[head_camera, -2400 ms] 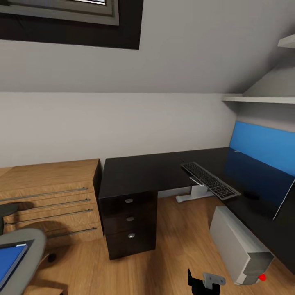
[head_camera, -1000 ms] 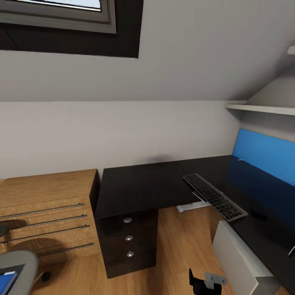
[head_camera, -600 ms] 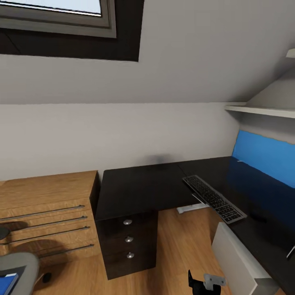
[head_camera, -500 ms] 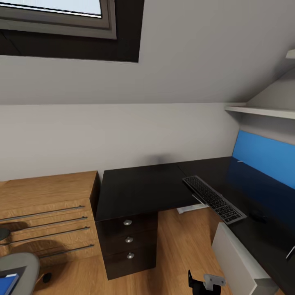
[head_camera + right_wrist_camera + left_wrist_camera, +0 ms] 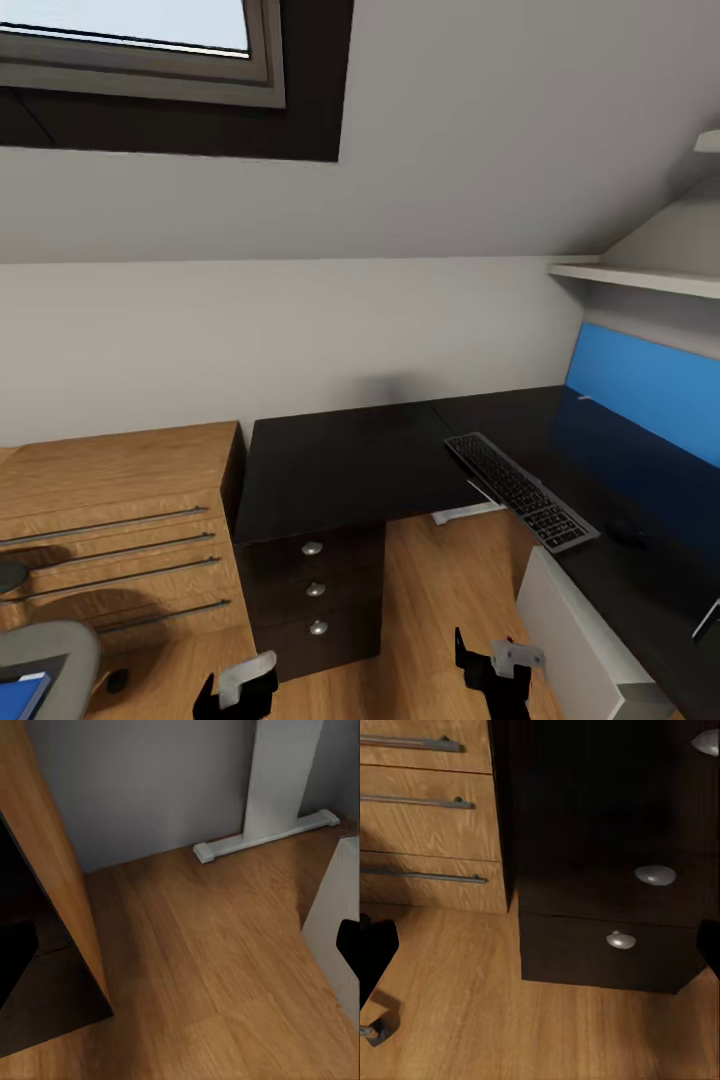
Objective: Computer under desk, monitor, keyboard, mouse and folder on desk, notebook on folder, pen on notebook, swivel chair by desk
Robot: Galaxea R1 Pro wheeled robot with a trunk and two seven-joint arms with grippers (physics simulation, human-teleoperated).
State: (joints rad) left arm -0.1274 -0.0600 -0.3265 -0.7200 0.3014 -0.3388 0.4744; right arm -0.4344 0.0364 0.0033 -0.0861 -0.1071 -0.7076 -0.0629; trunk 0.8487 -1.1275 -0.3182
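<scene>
On the desk (image 5: 340, 465), the keyboard (image 5: 520, 489).

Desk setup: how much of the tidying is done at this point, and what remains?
Done: the keyboard and mouse lie on the desk, and the computer stands on the floor at its edge. In hand: nothing; the left pincer and right pincer are open and empty. Left: the folder is on the swivel chair; notebook, pen and chair placement remain.

A light wooden dresser (image 5: 110, 530) with bar handles stands against the white wall. A skylight (image 5: 130, 40) sits above; a blue wall panel (image 5: 645, 385) hangs beneath a white shelf (image 5: 640, 280).
</scene>
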